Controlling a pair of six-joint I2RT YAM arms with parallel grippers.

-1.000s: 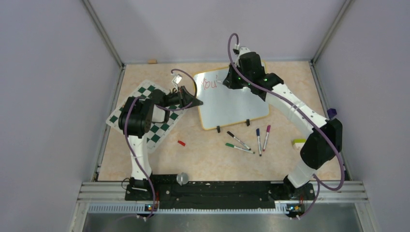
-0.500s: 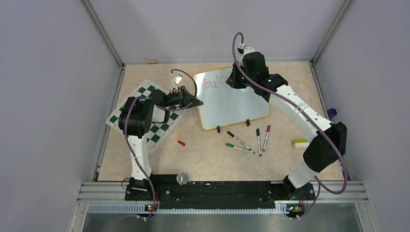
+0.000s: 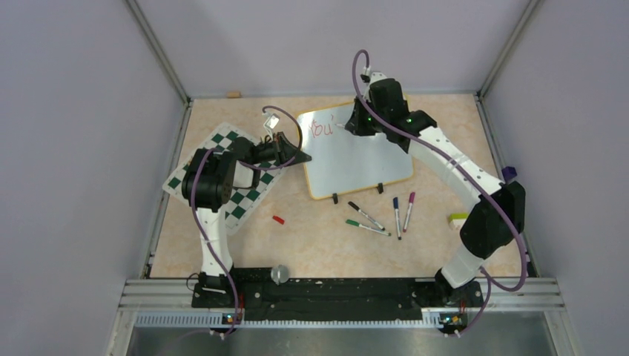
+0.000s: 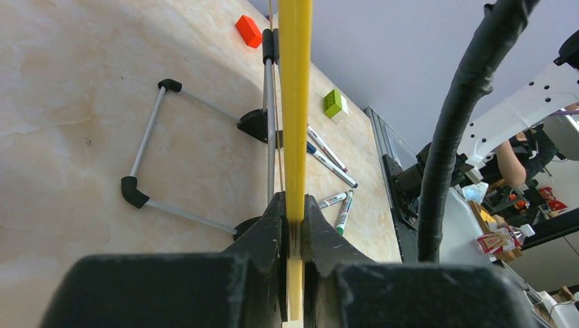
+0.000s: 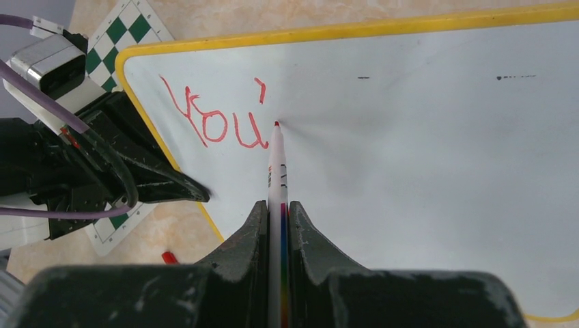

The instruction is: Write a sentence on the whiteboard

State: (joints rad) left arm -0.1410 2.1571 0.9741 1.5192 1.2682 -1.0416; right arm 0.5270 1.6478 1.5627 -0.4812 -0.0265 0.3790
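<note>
On beige worktop (image 3: 311, 245), clamping yellow edge of whiteboard (image 3: 363, 159) in left pincer (image 4: 293, 205); pinching red-tipped marker (image 5: 276, 171) in right pincer (image 5: 276, 208), tip beside "You'", bare white rightward.

Light: bright, even, from overhead.
Shadow: we see faint grey on the whiteboard (image 5: 423, 137) by the marker (image 5: 276, 171) tip.
Blur: our wrist views' near edges.

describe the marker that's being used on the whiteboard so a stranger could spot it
Find the yellow-framed whiteboard at the far middle of the table. The right gripper above it is shut on a white marker, red tip by the red "You'". The other four markers lie loose on the board's near side.
</note>
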